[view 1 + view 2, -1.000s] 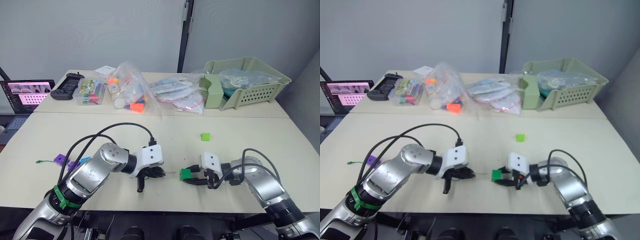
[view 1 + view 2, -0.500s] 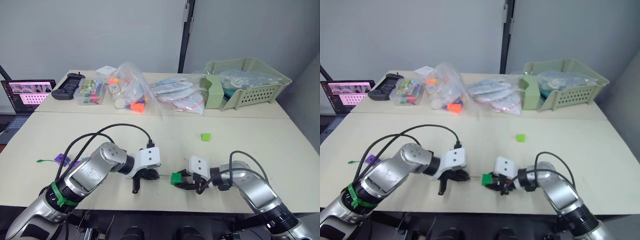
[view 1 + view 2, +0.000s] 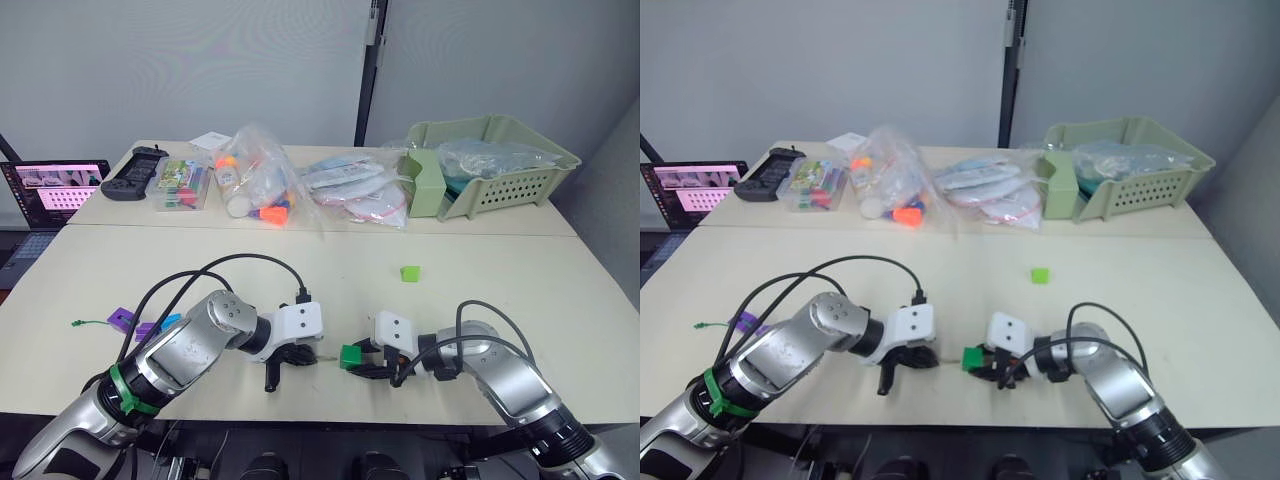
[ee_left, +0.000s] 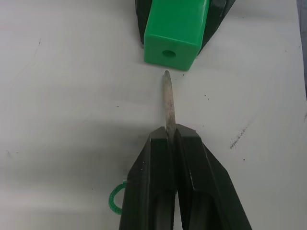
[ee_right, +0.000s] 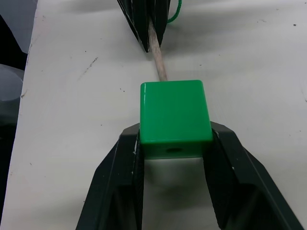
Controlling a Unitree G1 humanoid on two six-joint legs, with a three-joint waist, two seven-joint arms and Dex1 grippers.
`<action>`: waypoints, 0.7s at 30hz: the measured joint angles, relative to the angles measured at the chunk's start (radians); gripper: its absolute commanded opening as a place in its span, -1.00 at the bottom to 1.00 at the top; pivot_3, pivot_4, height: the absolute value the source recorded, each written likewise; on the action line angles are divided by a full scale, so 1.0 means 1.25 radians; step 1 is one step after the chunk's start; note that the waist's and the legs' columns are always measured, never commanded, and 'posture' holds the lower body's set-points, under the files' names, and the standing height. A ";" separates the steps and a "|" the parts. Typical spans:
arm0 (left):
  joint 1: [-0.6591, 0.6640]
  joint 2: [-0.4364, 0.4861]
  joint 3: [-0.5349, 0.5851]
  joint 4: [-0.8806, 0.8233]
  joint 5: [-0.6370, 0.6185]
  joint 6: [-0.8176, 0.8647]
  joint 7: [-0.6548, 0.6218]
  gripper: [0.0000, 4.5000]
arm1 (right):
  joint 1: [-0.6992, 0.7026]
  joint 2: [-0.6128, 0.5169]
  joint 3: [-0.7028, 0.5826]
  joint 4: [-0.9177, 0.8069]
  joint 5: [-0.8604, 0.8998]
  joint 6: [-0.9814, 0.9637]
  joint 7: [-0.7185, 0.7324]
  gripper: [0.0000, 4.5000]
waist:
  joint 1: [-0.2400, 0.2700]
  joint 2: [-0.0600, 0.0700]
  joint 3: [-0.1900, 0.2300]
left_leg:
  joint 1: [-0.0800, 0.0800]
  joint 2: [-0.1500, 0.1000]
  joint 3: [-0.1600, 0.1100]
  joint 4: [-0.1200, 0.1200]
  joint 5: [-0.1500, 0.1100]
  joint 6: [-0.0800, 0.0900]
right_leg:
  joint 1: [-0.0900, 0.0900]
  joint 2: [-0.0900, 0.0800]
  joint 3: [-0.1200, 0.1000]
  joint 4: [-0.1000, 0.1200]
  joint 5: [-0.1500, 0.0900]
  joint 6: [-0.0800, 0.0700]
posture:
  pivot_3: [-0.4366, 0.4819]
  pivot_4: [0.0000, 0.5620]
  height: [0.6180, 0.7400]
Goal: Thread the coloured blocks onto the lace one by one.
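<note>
My right gripper (image 5: 175,130) is shut on a dark green block (image 5: 175,117), holding it just above the table near the front edge. The block's hole (image 4: 168,52) faces my left gripper (image 4: 171,132), which is shut on the lace's stiff pale tip (image 4: 167,100). The tip's point stops a hair short of the hole, lined up with it. The thin green lace (image 3: 80,322) trails off to the left. Two purple blocks (image 3: 122,319) and a blue block (image 3: 170,321) lie by my left arm. A light green block (image 3: 410,273) lies alone mid-table.
Clear bags of toys (image 3: 258,185) and packets (image 3: 355,190) lie along the back table. A pale green basket (image 3: 495,165) stands at the back right. A laptop (image 3: 55,190), a black controller (image 3: 135,170) and a clear box (image 3: 182,185) sit at the back left.
My right gripper has carried the dark green block leftward until it nearly meets the lace tip. My left gripper has come down a little.
</note>
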 measured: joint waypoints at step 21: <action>-0.004 -0.018 0.001 0.008 0.017 -0.002 0.007 -1.00 | -0.004 -0.003 0.012 -0.022 -0.022 0.013 -0.011 -0.47 | -0.001 0.000 0.000 | 0.000 0.000 0.000 0.000 0.000 0.000 | 0.000 0.000 0.000 0.000 0.000 0.000 | -0.05 -0.47 1.00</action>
